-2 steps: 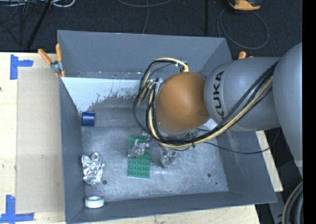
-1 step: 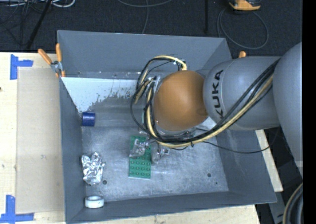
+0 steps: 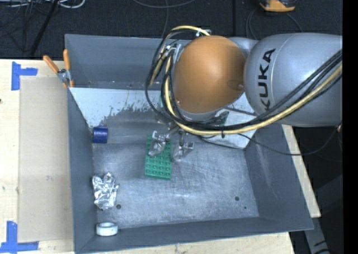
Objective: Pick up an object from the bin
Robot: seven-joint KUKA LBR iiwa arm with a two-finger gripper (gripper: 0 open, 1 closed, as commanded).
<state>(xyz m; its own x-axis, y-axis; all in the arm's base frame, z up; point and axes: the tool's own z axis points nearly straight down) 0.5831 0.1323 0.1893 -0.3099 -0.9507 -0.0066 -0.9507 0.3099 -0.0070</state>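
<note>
- Camera view: the grey metal bin (image 3: 212, 188) has the silver KUKA arm (image 3: 296, 79) reaching in over its right rim; a rounded orange cover (image 3: 207, 74) sits on the wrist, with yellow and black cables (image 3: 168, 88) looped round it.
- The two-finger gripper (image 3: 171, 147) hangs under that cover, low over the middle of the bin's floor; its metal fingers (image 3: 160, 143) stand spread apart.
- The flat green studded plastic building plate (image 3: 158, 164) lies on the floor near the bin's middle; one finger is over the plate's far end, the other is just beside its right edge; whether either touches it cannot be told.
- A small blue plastic cylinder (image 3: 100, 134) lies by the left wall, well apart from the gripper.
- A crumpled ball of silver foil (image 3: 105, 190) lies nearer the near-left corner, close to the left wall.
- A small white ring-shaped cap (image 3: 106, 228) sits in the near-left corner itself, just beyond the foil.
</note>
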